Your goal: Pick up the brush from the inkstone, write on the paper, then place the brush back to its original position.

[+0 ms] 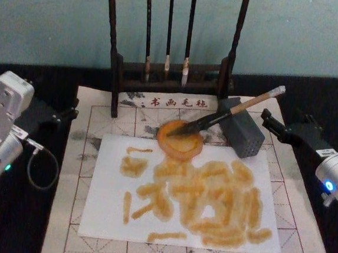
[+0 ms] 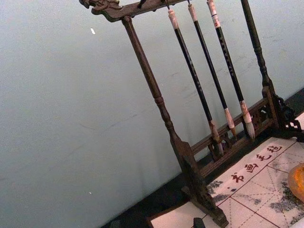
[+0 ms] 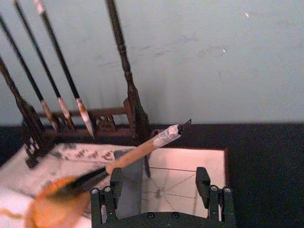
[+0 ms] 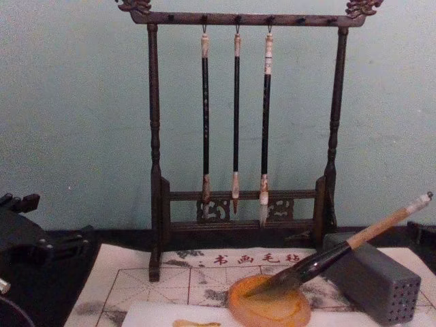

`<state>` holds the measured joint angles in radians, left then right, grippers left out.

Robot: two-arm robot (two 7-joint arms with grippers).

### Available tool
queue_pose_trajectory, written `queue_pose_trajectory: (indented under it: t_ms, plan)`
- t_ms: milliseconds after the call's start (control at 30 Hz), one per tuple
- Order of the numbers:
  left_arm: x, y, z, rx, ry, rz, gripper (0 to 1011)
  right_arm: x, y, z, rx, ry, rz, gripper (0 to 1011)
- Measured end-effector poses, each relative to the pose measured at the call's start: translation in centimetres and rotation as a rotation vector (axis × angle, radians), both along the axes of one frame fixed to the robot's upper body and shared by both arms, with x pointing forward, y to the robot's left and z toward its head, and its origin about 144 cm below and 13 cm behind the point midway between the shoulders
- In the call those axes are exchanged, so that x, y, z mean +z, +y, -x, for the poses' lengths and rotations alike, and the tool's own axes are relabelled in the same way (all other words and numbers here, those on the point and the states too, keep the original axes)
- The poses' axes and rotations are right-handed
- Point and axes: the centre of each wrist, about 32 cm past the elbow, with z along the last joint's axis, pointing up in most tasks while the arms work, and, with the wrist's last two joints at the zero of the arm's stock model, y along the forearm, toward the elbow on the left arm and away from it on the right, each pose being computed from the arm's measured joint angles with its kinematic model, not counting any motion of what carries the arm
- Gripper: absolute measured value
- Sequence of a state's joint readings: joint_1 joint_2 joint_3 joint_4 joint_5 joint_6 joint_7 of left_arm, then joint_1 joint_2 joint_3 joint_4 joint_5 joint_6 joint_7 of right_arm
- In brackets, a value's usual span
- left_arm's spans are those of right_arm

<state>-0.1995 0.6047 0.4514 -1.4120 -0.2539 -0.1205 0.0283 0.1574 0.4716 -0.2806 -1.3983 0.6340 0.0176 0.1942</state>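
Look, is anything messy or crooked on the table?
Nothing is spilled or broken. The brush lies slanted, tip in the inkstone, handle propped on the grey block. The paper is crowded with orange strokes, and the mat has grey ink stains.

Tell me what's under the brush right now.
The brush rests with its bristles in the orange inkstone, its handle leaning on the grey block. The inkstone overlaps the far edge of the paper. The dish floor beneath the bristles is covered.
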Motion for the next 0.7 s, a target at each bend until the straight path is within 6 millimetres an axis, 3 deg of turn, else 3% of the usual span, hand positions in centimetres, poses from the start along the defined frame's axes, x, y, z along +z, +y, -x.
queue_pose_trajectory:
  t_ms: [700]
  plan:
    - [0.0,0.0,0.0,0.000,0.000,0.000,1001,0.2,2.1,-1.9,-0.072,0.187,-0.522,1002]
